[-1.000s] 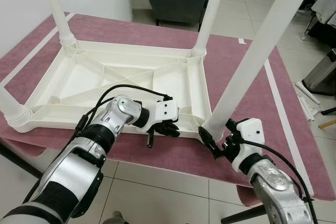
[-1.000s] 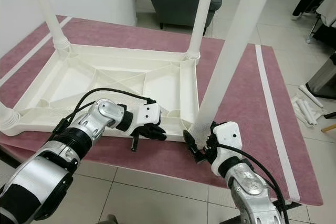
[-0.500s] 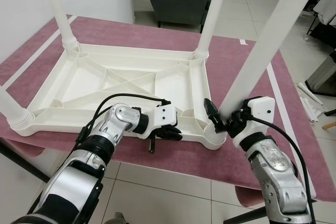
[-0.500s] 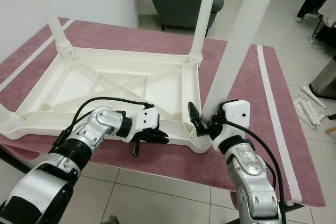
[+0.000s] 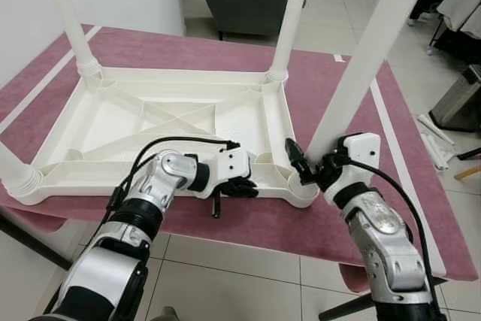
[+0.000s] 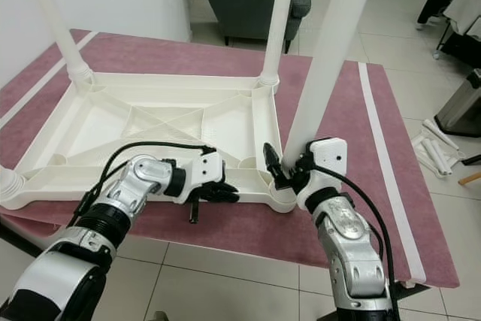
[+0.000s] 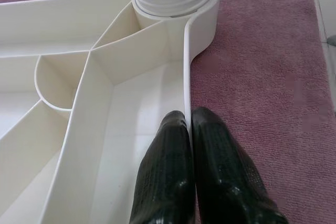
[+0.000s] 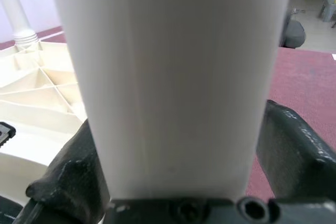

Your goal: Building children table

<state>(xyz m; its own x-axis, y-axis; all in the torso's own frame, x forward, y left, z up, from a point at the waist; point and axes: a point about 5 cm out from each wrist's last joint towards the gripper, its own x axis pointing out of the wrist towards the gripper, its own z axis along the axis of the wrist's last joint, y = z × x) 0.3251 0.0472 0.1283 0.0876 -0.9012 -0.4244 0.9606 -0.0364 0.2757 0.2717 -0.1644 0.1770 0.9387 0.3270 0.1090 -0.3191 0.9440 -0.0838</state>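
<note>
The upturned tabletop point(image 5: 161, 129) lies on the pink mat point(image 5: 353, 125). Left gripper point(image 7: 188, 129) pinches its near rim — right gripper point(image 5: 312, 172) clasps the loose leg point(image 5: 361, 65) at its near right corner socket point(image 5: 303, 195).

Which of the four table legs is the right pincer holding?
The near-right corner leg, tilted and clamped by the right pincer; the other three stand ungripped in their sockets.

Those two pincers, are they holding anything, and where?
Right pincer grips the loose table leg near its lower end. Left pincer pinches the near rim of the upturned tabletop.
</note>
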